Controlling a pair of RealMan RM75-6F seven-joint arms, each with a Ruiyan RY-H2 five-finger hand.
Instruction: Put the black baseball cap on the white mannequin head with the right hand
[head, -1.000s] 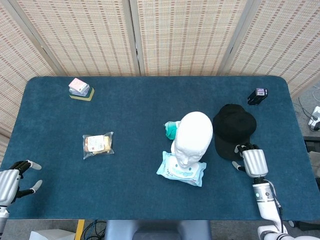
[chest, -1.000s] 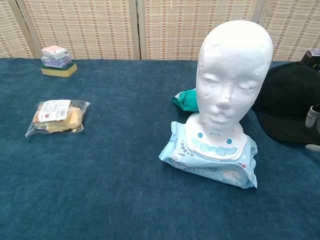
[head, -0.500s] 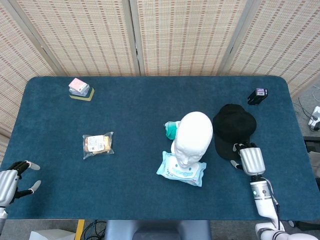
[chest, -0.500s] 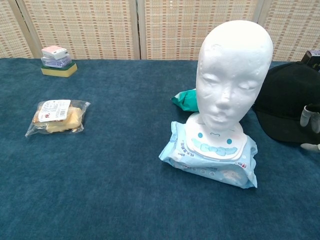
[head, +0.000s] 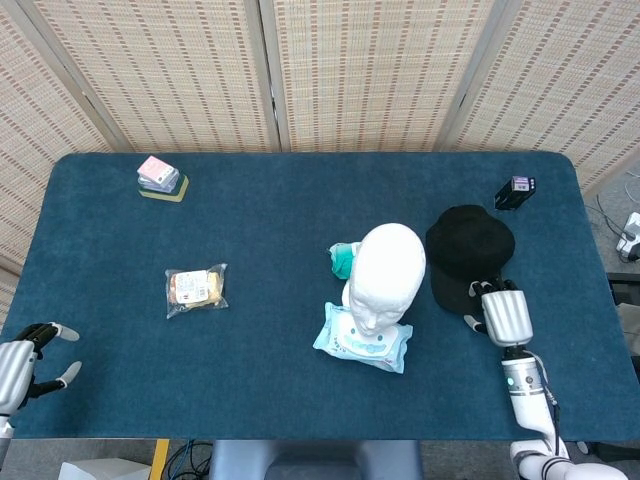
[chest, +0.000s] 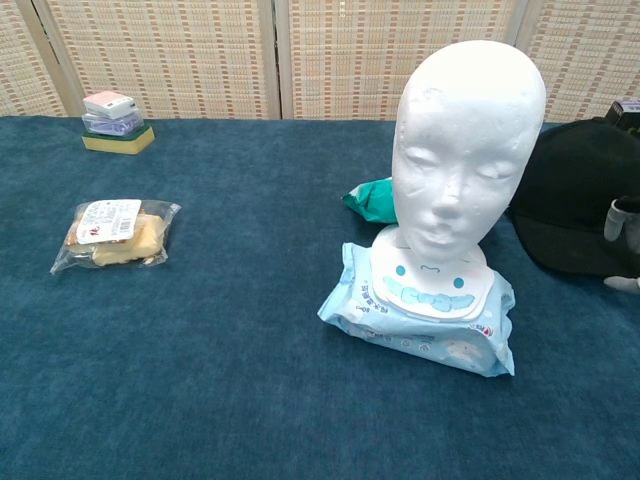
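The black baseball cap (head: 468, 250) lies on the blue table just right of the white mannequin head (head: 388, 268), which stands upright on a pack of wipes (head: 362, 342). My right hand (head: 503, 315) is at the cap's near edge, its fingers (head: 487, 291) curled onto the brim and gripping it. In the chest view the cap (chest: 580, 190) shows at the right edge with its near rim slightly raised, and only the fingertips (chest: 622, 225) of that hand appear. The mannequin head (chest: 468, 140) faces me. My left hand (head: 25, 365) hovers above the table's near left corner, fingers apart, holding nothing.
A green bundle (head: 343, 260) lies behind the mannequin head. A snack bag (head: 196, 289) sits at mid left. A stack of small packs on a sponge (head: 160, 177) stands at the far left. A small black box (head: 515, 190) is beyond the cap.
My right hand has closed on the cap's brim, and the cap's near edge has lifted and shifted slightly away from me. The left hand has barely moved.
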